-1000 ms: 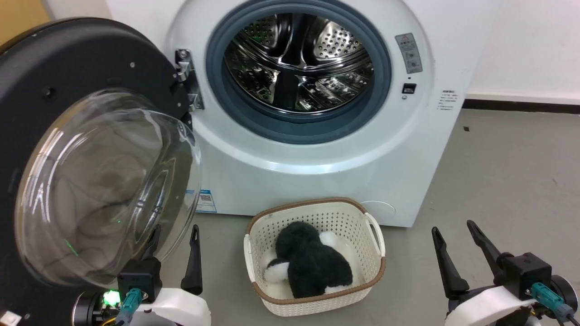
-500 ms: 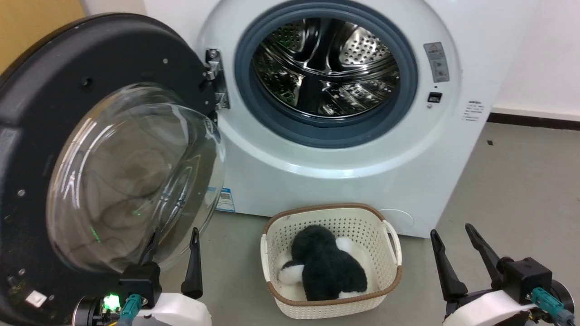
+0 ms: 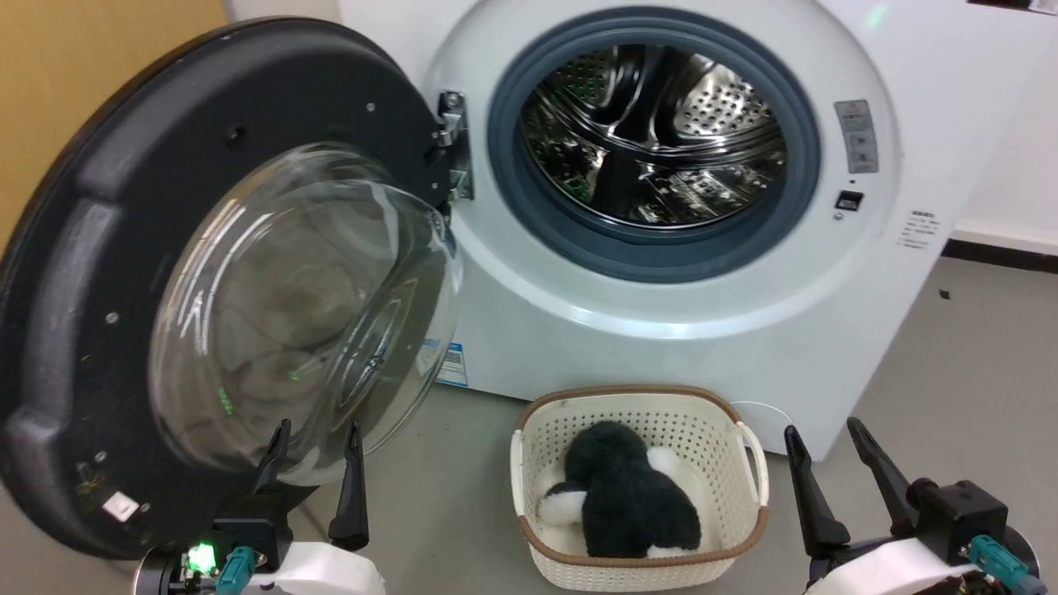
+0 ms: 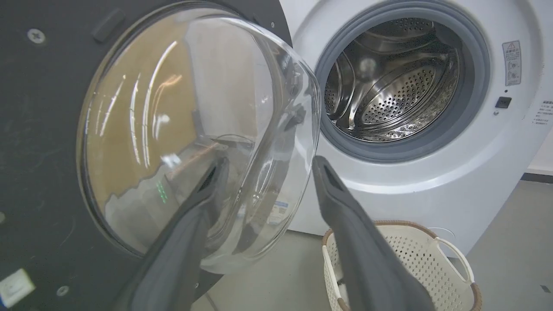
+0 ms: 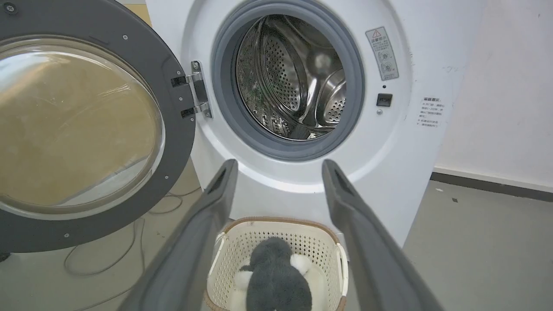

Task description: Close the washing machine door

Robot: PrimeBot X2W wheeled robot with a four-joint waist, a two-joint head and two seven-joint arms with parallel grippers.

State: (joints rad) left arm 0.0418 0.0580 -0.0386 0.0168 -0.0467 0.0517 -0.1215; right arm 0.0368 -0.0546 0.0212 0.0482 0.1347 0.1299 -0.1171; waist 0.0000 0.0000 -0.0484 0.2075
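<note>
The washing machine door (image 3: 124,273) stands wide open at the left, its clear glass bowl (image 3: 306,314) bulging toward me, hung on a metal hinge (image 3: 453,145). The white washing machine (image 3: 661,322) shows its steel drum (image 3: 657,136) and grey gasket. My left gripper (image 3: 318,434) is open low in front of the door's glass bowl (image 4: 194,129), its fingers (image 4: 345,224) empty. My right gripper (image 3: 822,438) is open at the lower right, empty, its fingers (image 5: 358,233) framing the basket and the machine (image 5: 410,142).
A cream perforated basket (image 3: 719,450) with a black and white plush toy (image 3: 628,496) sits on the grey floor before the machine. A cable (image 5: 108,263) lies on the floor under the door. A tan wall (image 3: 74,91) rises behind the door.
The whole head view has shifted right and slightly down, so the camera has turned left. The door stays wide open and both grippers stay open.
</note>
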